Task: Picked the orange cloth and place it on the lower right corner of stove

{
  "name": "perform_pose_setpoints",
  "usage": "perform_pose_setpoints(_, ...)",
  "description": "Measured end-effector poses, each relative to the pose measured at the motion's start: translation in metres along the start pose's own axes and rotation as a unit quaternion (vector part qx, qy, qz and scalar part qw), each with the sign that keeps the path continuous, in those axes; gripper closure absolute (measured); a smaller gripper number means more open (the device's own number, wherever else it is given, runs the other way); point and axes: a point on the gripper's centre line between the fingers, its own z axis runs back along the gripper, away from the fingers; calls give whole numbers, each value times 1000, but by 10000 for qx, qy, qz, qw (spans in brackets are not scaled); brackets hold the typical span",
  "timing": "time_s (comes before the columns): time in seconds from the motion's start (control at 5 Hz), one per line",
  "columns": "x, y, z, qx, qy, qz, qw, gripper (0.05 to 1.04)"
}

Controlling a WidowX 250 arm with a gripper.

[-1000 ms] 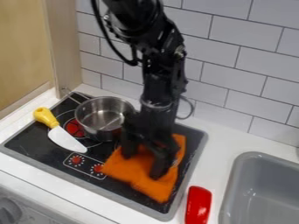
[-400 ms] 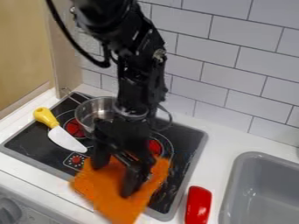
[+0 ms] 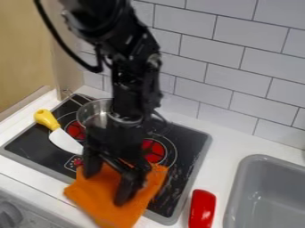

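Observation:
The black gripper (image 3: 106,189) stands over the front of the stove, pointing down onto the orange cloth (image 3: 100,205). Its two fingers are spread apart and both meet the cloth, with orange fabric showing between them. The cloth lies partly on the front part of the stove (image 3: 187,164) and hangs past its front edge over the white counter. The stove's right front corner is uncovered. Where the fingertips touch the fabric, I cannot tell how deep they press.
A metal pot (image 3: 94,113) stands at the stove's back left, partly behind the arm. A toy knife with a yellow handle (image 3: 45,118) lies on the left side. To the right are a red object (image 3: 202,208) on the counter and a grey sink (image 3: 262,196). A tiled wall rises behind.
The gripper and the cloth have moved together leftward and toward the front, from the stove's right half to its front edge. The red burner on the right has come into sight.

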Motion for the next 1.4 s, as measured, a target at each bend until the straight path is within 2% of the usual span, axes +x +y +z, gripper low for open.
perform_pose_setpoints(0.2, -8, 4, 8, -37, -172, 151, 9997, 84)
perform_pose_setpoints(0.4, -18, 10, 27, -97, -316, 433, 9985, 84)
perform_pose_setpoints(0.6, -12, 16, 42, -97, -357, 689, 9969, 84)
perform_pose_setpoints(1.0, -18, 19, 64, -128, 78, 920, 9956, 84)
perform_pose_setpoints(1.2, -25, 19, 70, -139, 422, 753, 9962, 84)
perform_pose_setpoints(1.4, -28, 18, 74, -196, 524, 678, 9961, 84)
